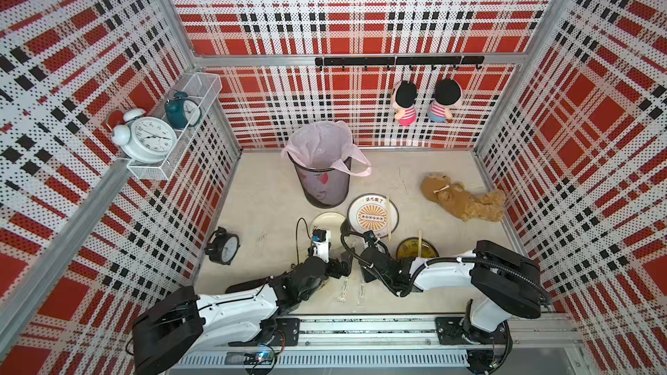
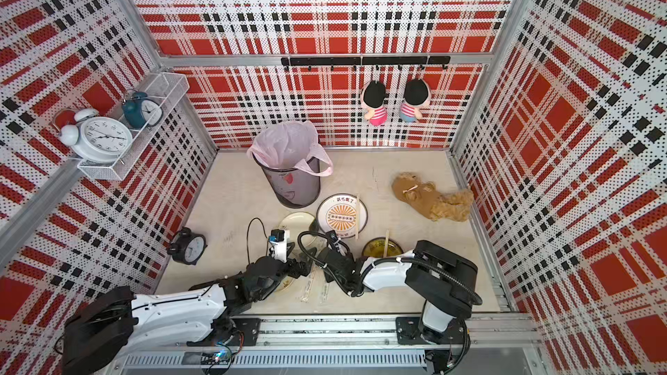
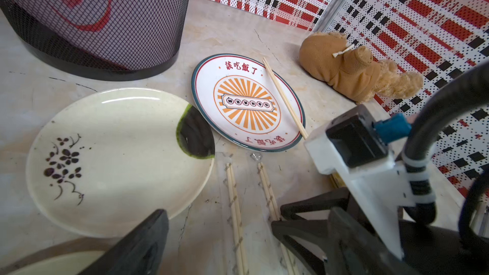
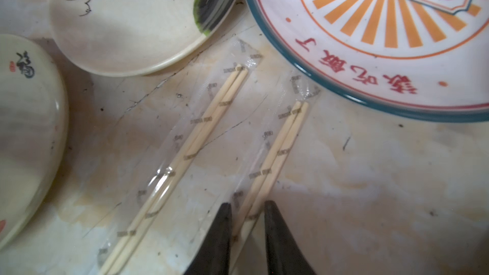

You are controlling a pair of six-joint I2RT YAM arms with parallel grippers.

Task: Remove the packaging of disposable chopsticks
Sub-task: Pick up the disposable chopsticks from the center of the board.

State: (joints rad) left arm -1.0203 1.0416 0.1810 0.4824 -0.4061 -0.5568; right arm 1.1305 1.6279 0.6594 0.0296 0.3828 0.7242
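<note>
Lying side by side at 6 o'clock on the desk, two clear sleeves each hold a pair of sticks. Right claw is narrow, around the middle of one sleeve, a finger on each side of its sticks. The other sleeve lies flat just beside it at 9 o'clock, parallel and untouched. Left claw gapes wide at 10 o'clock of the sleeves, low over the desk, holding nothing. At 12 o'clock sits a sunburst plate with bare sticks across its 3 o'clock side. At 2 o'clock a second bare pair lies across a dark dish. A cream plate sits at 11 o'clock, just beside the sunburst plate. Farther out at 12 o'clock stands a mesh bin with a pink liner. A brown bear lies at 2 o'clock, a black clock at 9 o'clock.
</note>
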